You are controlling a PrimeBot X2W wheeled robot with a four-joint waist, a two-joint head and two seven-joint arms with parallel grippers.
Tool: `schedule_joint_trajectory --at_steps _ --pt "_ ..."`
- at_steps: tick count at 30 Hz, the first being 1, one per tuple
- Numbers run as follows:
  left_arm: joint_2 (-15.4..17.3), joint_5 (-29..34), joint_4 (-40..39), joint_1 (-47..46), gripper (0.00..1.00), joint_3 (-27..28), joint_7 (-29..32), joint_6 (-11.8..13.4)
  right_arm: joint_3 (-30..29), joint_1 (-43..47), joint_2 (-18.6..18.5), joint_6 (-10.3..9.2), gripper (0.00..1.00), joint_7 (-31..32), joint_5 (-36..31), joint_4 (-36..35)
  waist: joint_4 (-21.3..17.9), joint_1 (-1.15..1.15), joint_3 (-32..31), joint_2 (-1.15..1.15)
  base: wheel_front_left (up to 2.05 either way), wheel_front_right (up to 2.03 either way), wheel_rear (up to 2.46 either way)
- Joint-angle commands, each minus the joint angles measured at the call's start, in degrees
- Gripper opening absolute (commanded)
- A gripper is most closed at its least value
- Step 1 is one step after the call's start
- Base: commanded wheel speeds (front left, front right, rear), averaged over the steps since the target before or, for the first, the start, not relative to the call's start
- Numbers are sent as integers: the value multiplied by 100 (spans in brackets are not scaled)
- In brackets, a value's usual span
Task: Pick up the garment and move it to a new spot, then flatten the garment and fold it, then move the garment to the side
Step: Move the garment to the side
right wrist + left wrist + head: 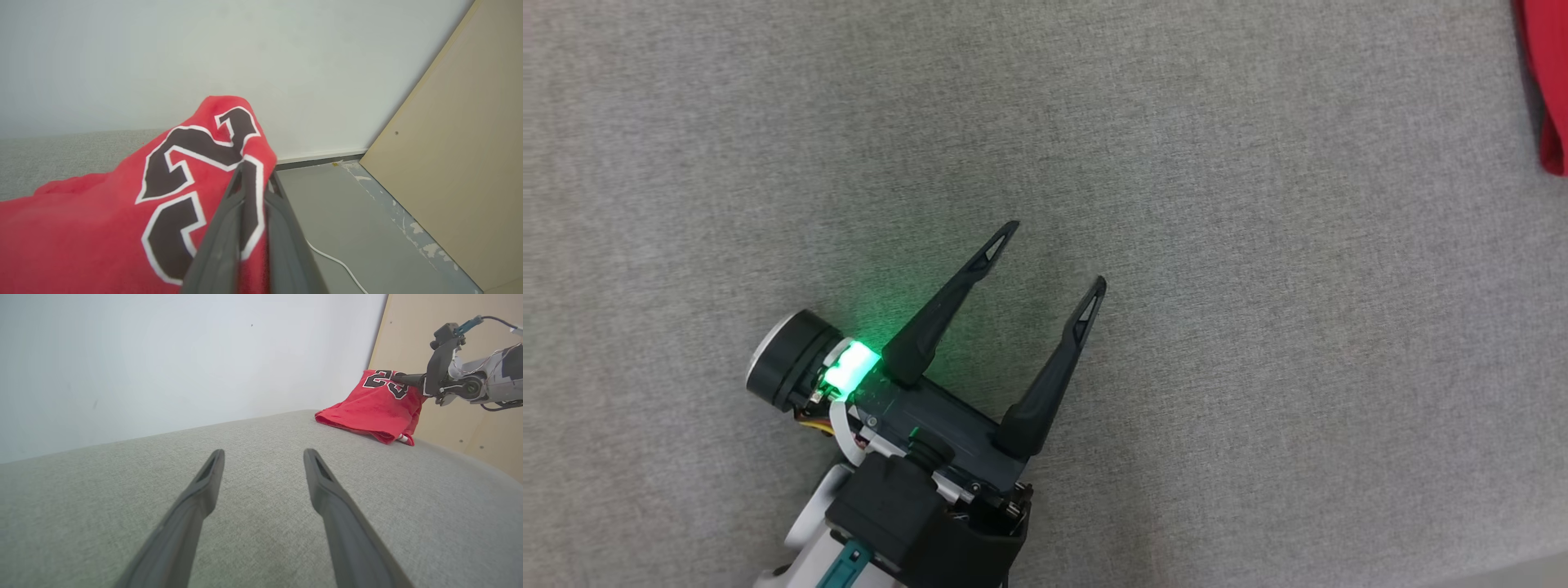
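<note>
Two tools are at work over a grey fabric tabletop [1258,367]. In the head view the left tool [1057,253] sits at the lower middle of the frame, its two long dark fingers spread wide and pointing toward the upper right, with nothing between them and a green light [849,367] glowing on its body. In the left wrist view the same fingers rise from the bottom edge, well apart, above bare grey fabric. The red garment [367,412], a jersey with black numbers edged in white, shows in the upper right of that view, near the far edge of the tabletop and well apart from the left tool. One part of it is lifted into a peak while the rest lies bunched on the fabric. The right tool [398,377] reaches in from the right edge of that frame and meets the garment at the lifted part. In the right wrist view its fingers are pressed together, pinching a fold of the red cloth at the bottom centre. In the head view a strip of the garment shows at the upper right corner. Behind the garment in the right wrist view stand a pale wall [163,53] and a tan board [457,163], with a white cable [331,257] on the grey floor [347,212] at the lower right.
</note>
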Motion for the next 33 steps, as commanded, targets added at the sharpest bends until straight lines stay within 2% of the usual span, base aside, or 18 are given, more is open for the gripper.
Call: schedule_joint_trajectory --at_steps 1,5,6,7,8,11,15,18,21,23,29,33 --pt "64 -34 42 21 100 18 6 18 -8 99 -45 -4 0 -23 -48 54 60 -1 -44 -1 0 0 0" --pt "62 -48 26 42 100 -44 10 14 -96 112 -67 -4 0 -23 -214 325 195 -1 -92 -1 0 0 0" --pt "66 -45 12 50 100 -49 16 19 -114 92 -46 -4 32 -24 -270 438 221 -1 -103 -1 0 0 0" --pt "72 -39 -6 60 100 -51 29 30 -144 56 -34 -4 80 -23 -363 554 250 -1 -113 -1 0 0 0" --pt "80 -30 -28 75 100 -50 32 46 -199 -23 -44 -4 100 -24 -505 652 269 -1 -120 -1 0 0 0" --pt "99 -34 -77 128 100 -34 67 78 -579 -230 5 -4 100 -24 -1178 934 299 -1 -146 -1 0 0 0" --pt "114 -85 -12 225 100 25 62 181 -1177 -76 645 -4 100 -18 -2001 628 279 -1 -329 -1 0 0 0" --pt "98 -103 49 314 100 58 51 273 -1259 241 1128 -4 100 -20 -2102 131 297 -1 -555 -1 0 0 0" --pt "66 -188 161 476 100 147 45 400 -1016 625 1550 -4 100 -20 -1903 -395 338 -1 -838 -1 0 0 0" --pt "26 -321 271 608 100 204 43 487 -801 900 1703 -4 100 -20 -1698 -697 403 -1 -1049 -1 0 0 0" --pt "-106 -1048 685 1007 100 541 10 629 -70 1645 2019 -4 100 -19 -1318 -1416 530 -1 -1667 -1 0 0 0" --pt "-117 -1316 983 1236 100 796 -3 669 244 1998 2261 -4 100 -20 -1344 -1654 574 -1 -2076 -1 0 0 0"
